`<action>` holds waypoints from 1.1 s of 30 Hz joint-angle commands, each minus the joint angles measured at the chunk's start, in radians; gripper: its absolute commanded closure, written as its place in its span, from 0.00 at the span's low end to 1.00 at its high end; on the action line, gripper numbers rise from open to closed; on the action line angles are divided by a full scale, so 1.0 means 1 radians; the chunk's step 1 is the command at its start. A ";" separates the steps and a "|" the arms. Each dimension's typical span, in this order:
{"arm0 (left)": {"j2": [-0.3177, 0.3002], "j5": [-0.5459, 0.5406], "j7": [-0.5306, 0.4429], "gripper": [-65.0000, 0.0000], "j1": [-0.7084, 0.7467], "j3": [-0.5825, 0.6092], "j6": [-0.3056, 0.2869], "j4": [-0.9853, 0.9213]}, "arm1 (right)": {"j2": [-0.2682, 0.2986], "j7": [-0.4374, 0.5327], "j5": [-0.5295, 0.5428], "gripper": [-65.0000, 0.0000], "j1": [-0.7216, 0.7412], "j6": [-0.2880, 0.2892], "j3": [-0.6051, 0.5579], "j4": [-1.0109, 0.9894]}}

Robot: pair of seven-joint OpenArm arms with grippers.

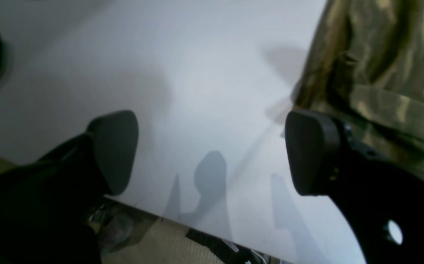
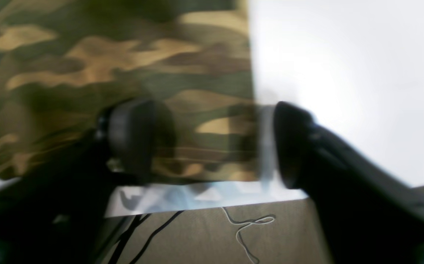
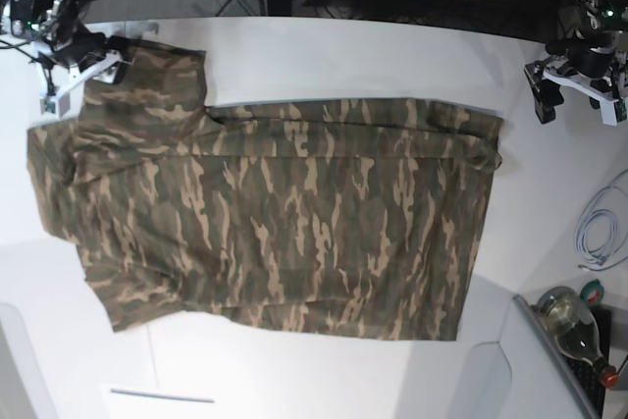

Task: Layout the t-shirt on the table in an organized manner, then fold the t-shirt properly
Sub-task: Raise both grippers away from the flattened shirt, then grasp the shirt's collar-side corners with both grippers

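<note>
1. Currently the t-shirt [image 3: 285, 213] is seen spread flat over the middle of the white counter [image 3: 392, 61], with one sleeve reaching toward the corner where the right arm stands.
2. The left claw [image 1: 212, 152] is held with its two pads wide apart and nothing between them; only bare counter is seen below it, and an edge of the cloth lies just beside one pad.
3. The right claw [image 2: 212, 141] is seen parted over a straight edge of the shirt; one pad stands above the cloth and the other above the bare counter. The picture is blurred, so it cannot be told whether the cloth is touched, but no pinch is seen.
4. It is judged that the laying-out step is nearly done, and the left claw is kept clear while the right claw is closing on the edge of the shirt.
5. The counter is smooth and white. Around it cables [image 3: 599, 233], a bottle [image 3: 574, 326] and dark stands are seen, and a tan floor is visible below the edge.
</note>
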 commanded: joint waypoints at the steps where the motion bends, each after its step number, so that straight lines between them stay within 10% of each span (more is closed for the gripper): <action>1: -0.015 -0.011 -0.021 0.07 0.003 -0.010 0.002 0.017 | -0.003 -0.043 0.020 0.58 -0.006 0.010 -0.013 -0.013; 4: -0.018 -0.011 -0.021 0.07 0.003 -0.011 0.002 0.017 | -0.003 -0.048 0.022 1.00 -0.006 0.008 -0.012 0.025; 16: -0.018 -0.011 -0.021 0.08 0.016 0.042 0.000 0.017 | 0.025 -0.297 0.020 1.00 0.259 0.002 -0.023 0.224; 28: -0.018 -0.009 -0.285 0.99 0.111 0.065 0.000 -0.098 | 0.063 -0.209 0.020 1.00 0.635 0.001 -0.110 -0.178; 33: -0.032 -0.009 -0.290 1.00 0.146 0.065 0.000 -0.141 | 0.063 -0.030 0.020 0.99 0.689 0.001 -0.115 -0.366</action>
